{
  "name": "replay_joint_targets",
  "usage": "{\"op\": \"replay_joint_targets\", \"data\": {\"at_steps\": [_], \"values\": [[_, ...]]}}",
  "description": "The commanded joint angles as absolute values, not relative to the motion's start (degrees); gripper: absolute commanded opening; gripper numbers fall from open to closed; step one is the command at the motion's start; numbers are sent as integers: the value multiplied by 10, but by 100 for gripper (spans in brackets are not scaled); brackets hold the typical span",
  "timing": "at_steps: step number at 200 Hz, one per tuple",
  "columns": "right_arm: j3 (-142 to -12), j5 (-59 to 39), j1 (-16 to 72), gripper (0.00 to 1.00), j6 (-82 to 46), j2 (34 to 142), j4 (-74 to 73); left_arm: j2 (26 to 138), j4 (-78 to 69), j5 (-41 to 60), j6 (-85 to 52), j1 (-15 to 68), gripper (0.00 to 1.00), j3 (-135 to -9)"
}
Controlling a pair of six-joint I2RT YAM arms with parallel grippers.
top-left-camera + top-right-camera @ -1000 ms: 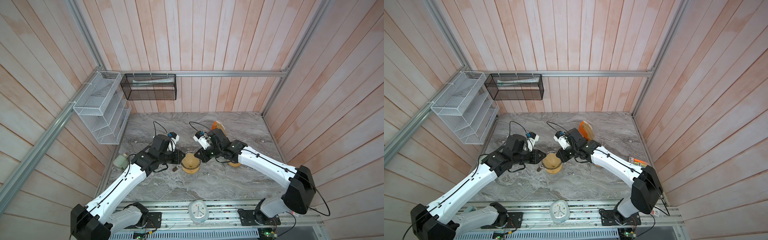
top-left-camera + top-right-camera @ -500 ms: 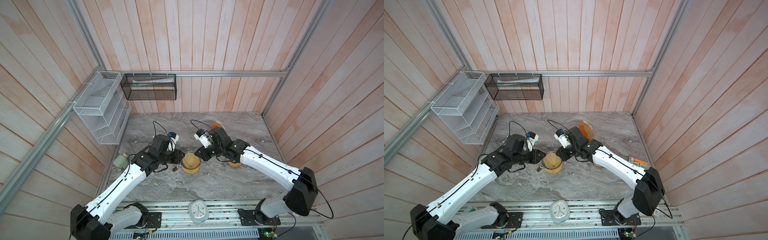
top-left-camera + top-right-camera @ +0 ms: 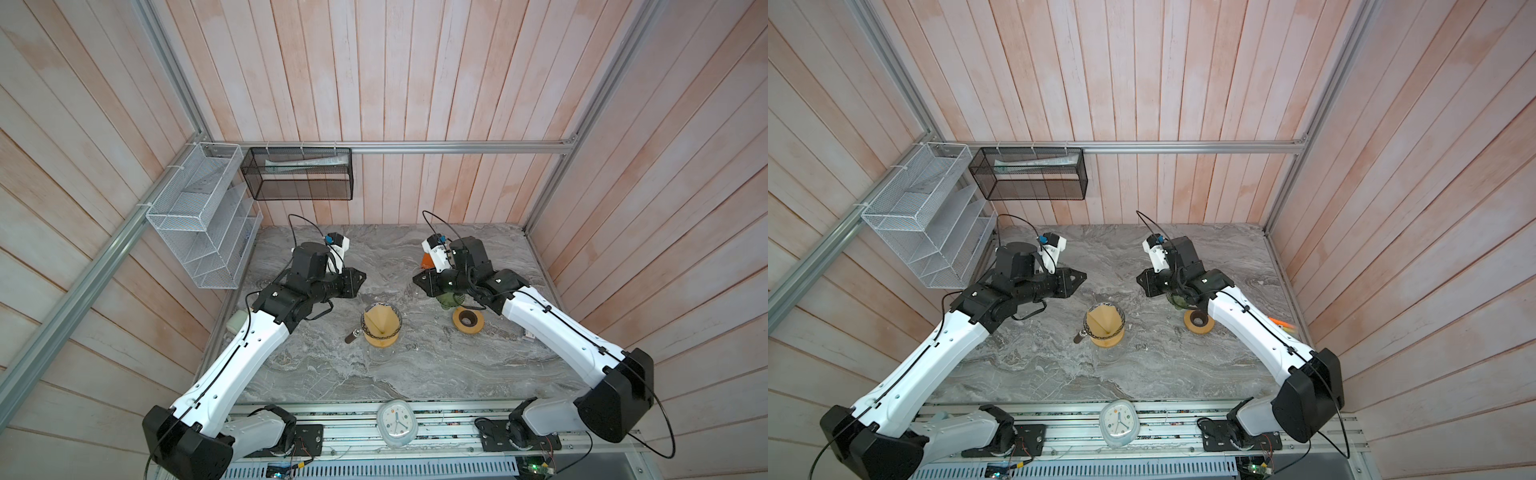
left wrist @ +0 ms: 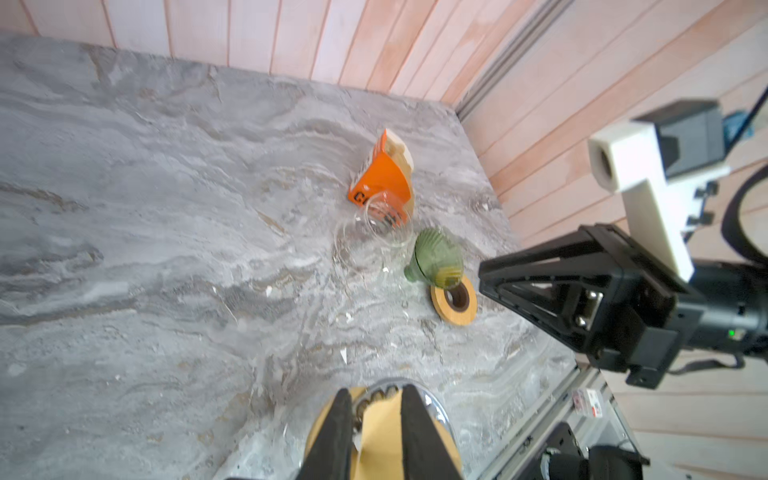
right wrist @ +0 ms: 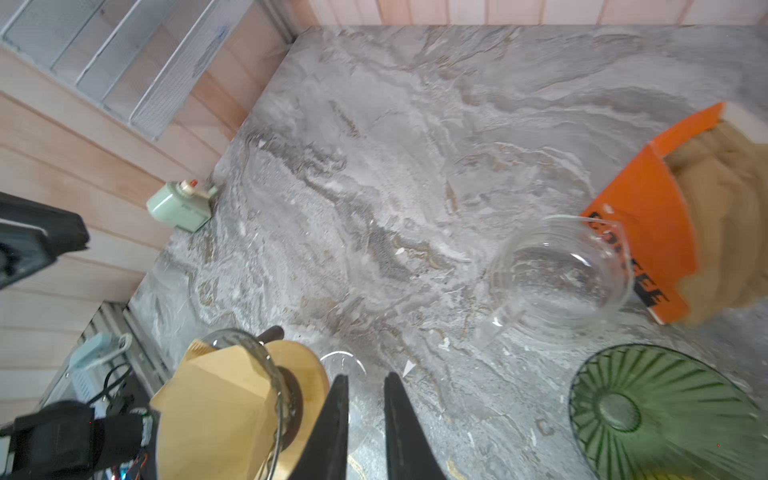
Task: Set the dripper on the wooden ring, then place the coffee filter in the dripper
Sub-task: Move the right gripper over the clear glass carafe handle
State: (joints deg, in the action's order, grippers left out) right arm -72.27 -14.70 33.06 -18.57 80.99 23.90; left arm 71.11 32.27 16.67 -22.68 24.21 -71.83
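Note:
The dripper (image 3: 381,332), clear glass on a wooden collar with a dark handle, stands mid-table in both top views (image 3: 1105,330). A tan paper coffee filter (image 3: 380,321) sits inside its cone, also seen in the wrist views (image 4: 380,432) (image 5: 216,399). My left gripper (image 3: 360,276) (image 3: 1081,276) hovers up-left of the dripper; its fingers (image 4: 377,390) stand slightly apart with nothing between them. My right gripper (image 3: 415,281) (image 3: 1140,282) hovers up-right of the dripper, its fingers (image 5: 365,377) narrowly open and empty.
An orange filter pack (image 4: 382,174), a clear glass carafe (image 5: 557,266), a green ribbed glass (image 4: 436,259) and a wooden ring (image 3: 468,320) lie right of the dripper. Clear glass (image 3: 380,353) shows at its base. A clock (image 3: 397,423) stands on the front rail.
Both grippers have drawn back from the dripper, the left to the upper left and the right to the upper right. The filter stays in the cone.

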Motion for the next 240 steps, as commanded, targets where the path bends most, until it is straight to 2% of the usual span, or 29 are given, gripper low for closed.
{"op": "replay_joint_targets", "data": {"at_steps": [1,38,94,155,240], "values": [[-712,-108,323,22,-236,805,213,749,286,199,-213,224,25,-767],[-651,-69,323,28,-261,805,144,786,272,183,-207,219,27,-795],[-516,-39,324,42,-292,801,28,766,192,212,-243,210,28,-684],[-526,-17,343,46,-315,864,-2,730,189,221,-238,209,28,-637],[-609,53,356,47,-325,971,21,717,176,241,-221,180,28,-611]]}}
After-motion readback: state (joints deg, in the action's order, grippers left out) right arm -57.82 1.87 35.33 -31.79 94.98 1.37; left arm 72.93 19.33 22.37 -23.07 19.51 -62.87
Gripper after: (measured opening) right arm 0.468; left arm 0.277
